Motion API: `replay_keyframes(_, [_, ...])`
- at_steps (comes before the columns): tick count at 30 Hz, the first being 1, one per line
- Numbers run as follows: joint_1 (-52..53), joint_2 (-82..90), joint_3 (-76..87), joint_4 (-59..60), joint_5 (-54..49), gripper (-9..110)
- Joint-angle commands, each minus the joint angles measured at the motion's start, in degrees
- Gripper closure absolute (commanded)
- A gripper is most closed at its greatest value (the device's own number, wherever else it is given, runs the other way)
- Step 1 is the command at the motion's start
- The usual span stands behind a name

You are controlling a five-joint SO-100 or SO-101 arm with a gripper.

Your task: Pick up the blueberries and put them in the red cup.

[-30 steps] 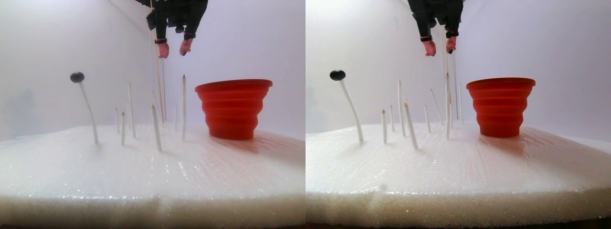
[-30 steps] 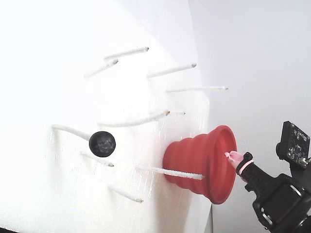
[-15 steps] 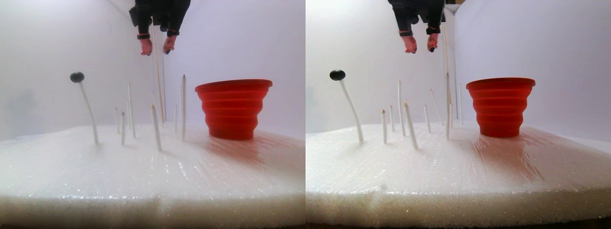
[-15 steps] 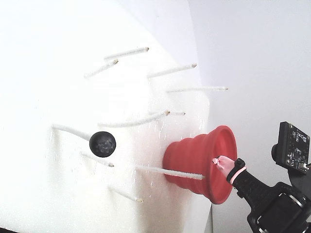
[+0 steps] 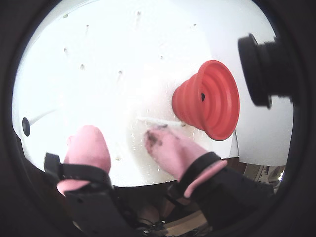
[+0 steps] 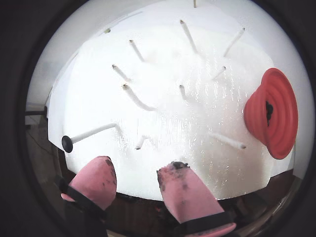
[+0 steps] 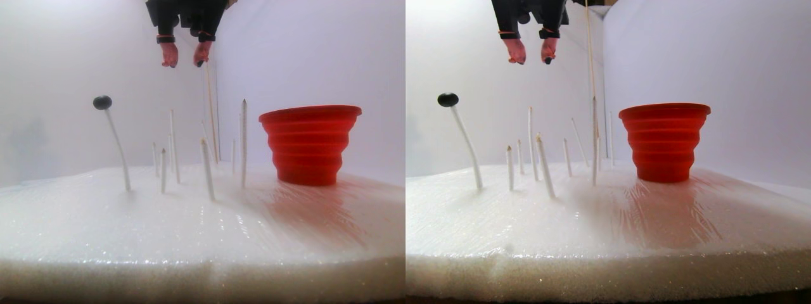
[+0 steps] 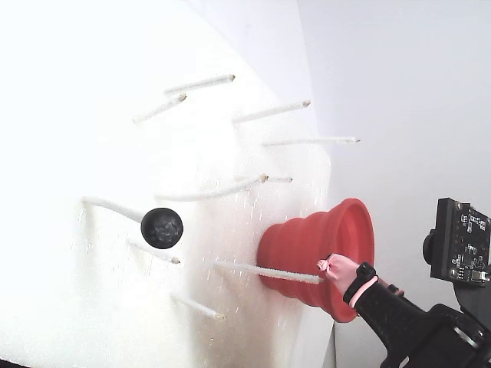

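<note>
Both wrist views look down past the pink fingertips [image 6: 185, 185] onto the foam pad [image 6: 197, 123]; the stereo pair sits low at the pad's edge, facing across it — the fixed view lies sideways. All share the red cup [image 7: 310, 142].

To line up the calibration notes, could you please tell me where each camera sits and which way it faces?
A wrist view: rides on the arm, looks down past the gripper at the foam pad and red cup.
Another wrist view: also on the arm, looking down between the pink fingertips; blueberry at left.
Stereo pair view: low at the pad's edge, facing level across; gripper hangs from above.
Fixed view: lies on its side; gripper fingertip enters lower right.
All share the cup and stick-mounted blueberry.
</note>
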Motion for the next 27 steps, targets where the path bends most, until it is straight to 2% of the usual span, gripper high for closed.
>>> replay_keyframes(1, [-2.20,4.83,-1.14,0.26,1.05,85])
replay_keyframes(27, [-12.92,0.26,0.79,-2.11,2.37,84])
